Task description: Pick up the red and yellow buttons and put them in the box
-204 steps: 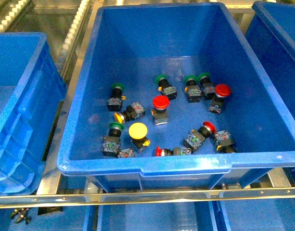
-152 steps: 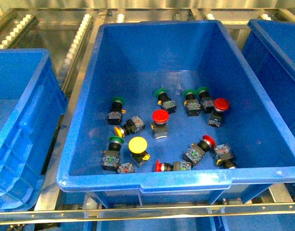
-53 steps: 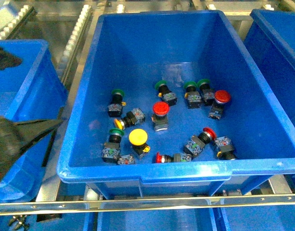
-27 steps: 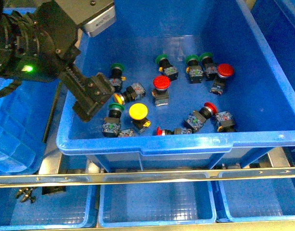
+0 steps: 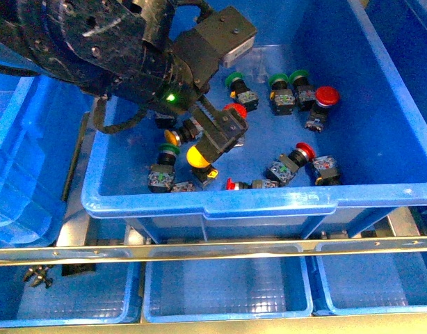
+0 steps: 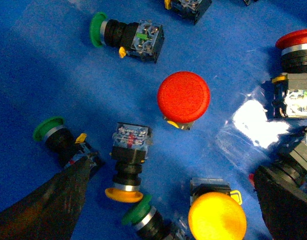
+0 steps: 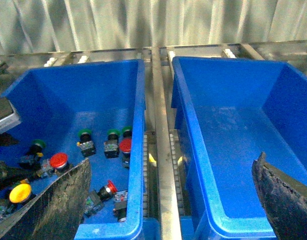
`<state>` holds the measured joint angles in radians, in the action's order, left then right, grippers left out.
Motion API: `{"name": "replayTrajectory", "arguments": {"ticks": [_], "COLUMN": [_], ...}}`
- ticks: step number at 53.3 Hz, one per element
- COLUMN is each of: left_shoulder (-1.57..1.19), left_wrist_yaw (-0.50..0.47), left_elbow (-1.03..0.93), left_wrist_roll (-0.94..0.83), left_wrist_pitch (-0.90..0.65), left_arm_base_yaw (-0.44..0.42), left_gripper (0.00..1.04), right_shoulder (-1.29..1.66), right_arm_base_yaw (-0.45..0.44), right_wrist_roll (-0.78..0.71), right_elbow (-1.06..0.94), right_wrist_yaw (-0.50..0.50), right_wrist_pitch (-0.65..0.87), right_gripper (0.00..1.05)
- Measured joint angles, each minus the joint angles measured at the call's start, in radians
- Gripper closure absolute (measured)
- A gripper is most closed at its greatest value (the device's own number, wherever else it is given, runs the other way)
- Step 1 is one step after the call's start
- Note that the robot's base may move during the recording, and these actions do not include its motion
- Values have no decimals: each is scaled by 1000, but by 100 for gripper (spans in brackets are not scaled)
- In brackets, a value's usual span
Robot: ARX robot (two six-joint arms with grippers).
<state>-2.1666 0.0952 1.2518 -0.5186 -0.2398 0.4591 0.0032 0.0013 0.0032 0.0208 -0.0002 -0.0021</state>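
Observation:
Several red and yellow buttons lie among green ones on the floor of the middle blue crate (image 5: 199,207). A big yellow button (image 5: 197,154) (image 6: 217,217) stands cap up next to a red button (image 5: 236,109) (image 6: 184,96). A smaller yellow button (image 6: 123,194) lies on its side. More red buttons (image 5: 327,94) (image 5: 304,148) lie further right. My left gripper (image 5: 224,132) (image 6: 172,166) hangs open low inside this crate, just above the red and yellow caps, holding nothing. The box (image 5: 29,153) stands to the left. My right gripper (image 7: 172,159) is open and empty above the rail.
Green-capped switches (image 5: 234,78) (image 6: 99,30) lie mixed with the others. An empty blue crate (image 7: 233,130) stands right of the middle one, across a metal roller rail (image 7: 161,150). Shallow blue trays (image 5: 227,285) sit on the shelf below. My left arm (image 5: 95,42) covers the middle crate's far left part.
My left arm has come in from the left and swung rightward and down into the middle crate, now over the yellow and red buttons. No button has moved.

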Motion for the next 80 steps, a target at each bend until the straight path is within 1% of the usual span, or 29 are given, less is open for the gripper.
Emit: {"name": "replayTrajectory", "arguments": {"ticks": [26, 49, 67, 72, 74, 80], "left_shoulder": [-197, -267, -317, -317, -317, -318], "left_wrist_yaw": [2, 10, 38, 43, 44, 45], "left_elbow": [207, 284, 353, 355, 355, 355], "left_wrist_roll": [61, 64, 81, 89, 93, 99], "left_wrist_pitch": [39, 39, 32, 28, 27, 24], "left_arm_base_yaw": [51, 43, 34, 34, 34, 34], "left_gripper": [8, 8, 8, 21, 28, 44], "right_shoulder": [0, 0, 0, 0, 0, 0], "right_arm_base_yaw": [0, 0, 0, 0, 0, 0], "right_wrist_roll": [0, 0, 0, 0, 0, 0], "right_elbow": [0, 0, 0, 0, 0, 0], "right_wrist_yaw": [0, 0, 0, 0, 0, 0], "right_wrist_pitch": [0, 0, 0, 0, 0, 0], "right_gripper": [7, 7, 7, 7, 7, 7]}}
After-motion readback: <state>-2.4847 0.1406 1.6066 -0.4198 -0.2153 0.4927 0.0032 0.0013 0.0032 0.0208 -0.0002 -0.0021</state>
